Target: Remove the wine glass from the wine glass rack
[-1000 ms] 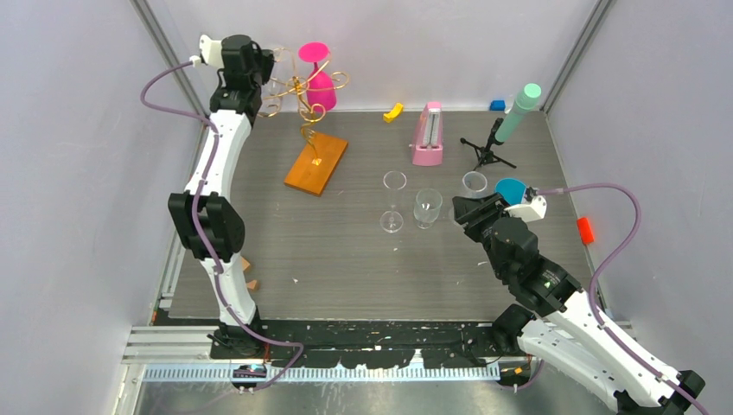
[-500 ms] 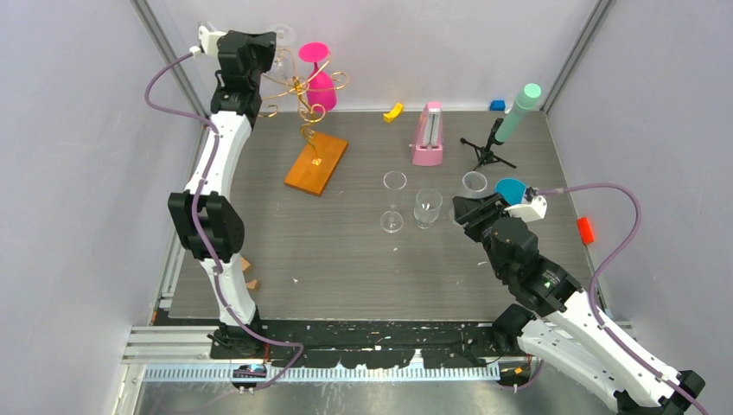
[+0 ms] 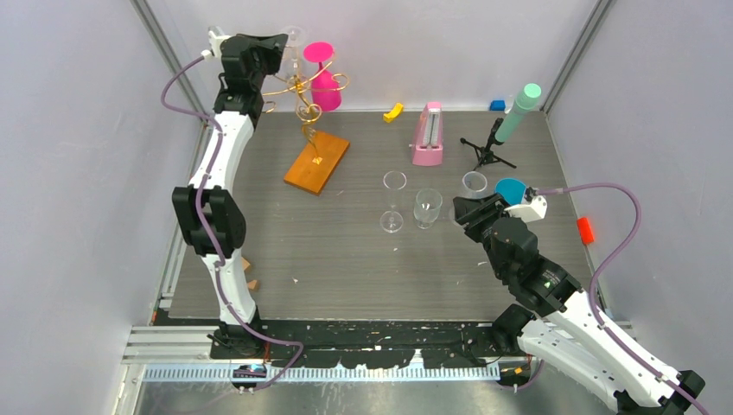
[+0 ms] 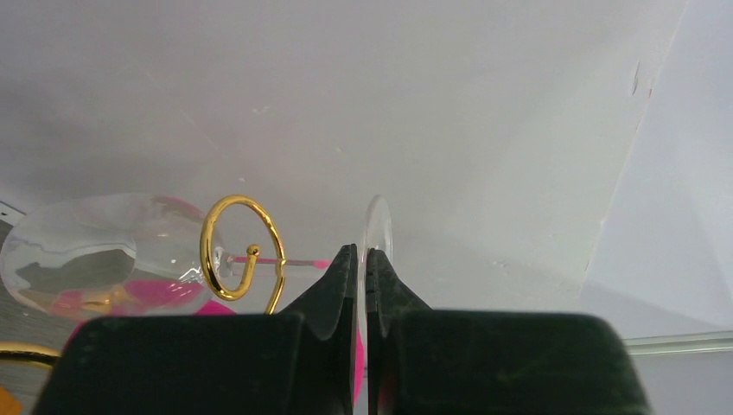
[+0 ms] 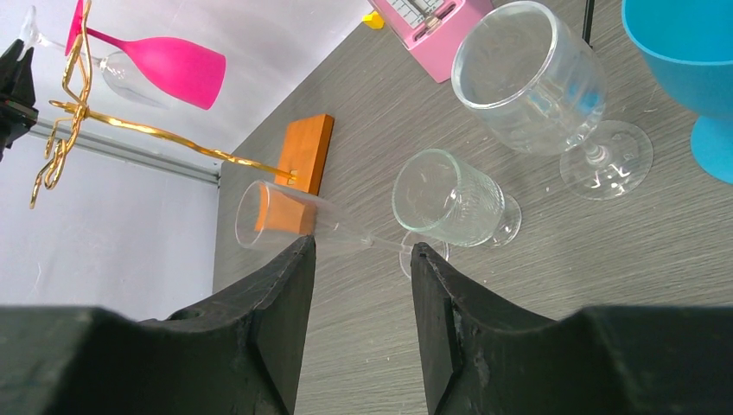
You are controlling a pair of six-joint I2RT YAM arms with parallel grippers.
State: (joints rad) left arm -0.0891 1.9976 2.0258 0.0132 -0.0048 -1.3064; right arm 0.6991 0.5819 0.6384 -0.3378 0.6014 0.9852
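The left gripper (image 4: 361,258) is pinched shut on the thin round foot (image 4: 378,226) of the clear wine glass (image 4: 95,251), its jaws closed on either face of the disc. That grip makes sense: the foot is the one part that sticks out past the wire, so it can be taken without touching the bowl. From the foot the stem runs left through a gold loop (image 4: 242,246) of the wine glass rack (image 3: 298,86), with the bowl beyond it, so the glass hangs in the rack at the far left of the table and is not yet free. The stem would probably have to slide out along the loop's opening (a straight lift would likely snag the wire). A pink glass (image 3: 321,82) hangs just to the right on the same rack, close enough to be knocked. The rack's orange base (image 3: 316,162) lies flat on the table below.

Well to the right, the right gripper (image 5: 363,251) sits well above the table with its jaws apart and nothing in them, facing three clear glasses (image 3: 427,207) standing mid-table.
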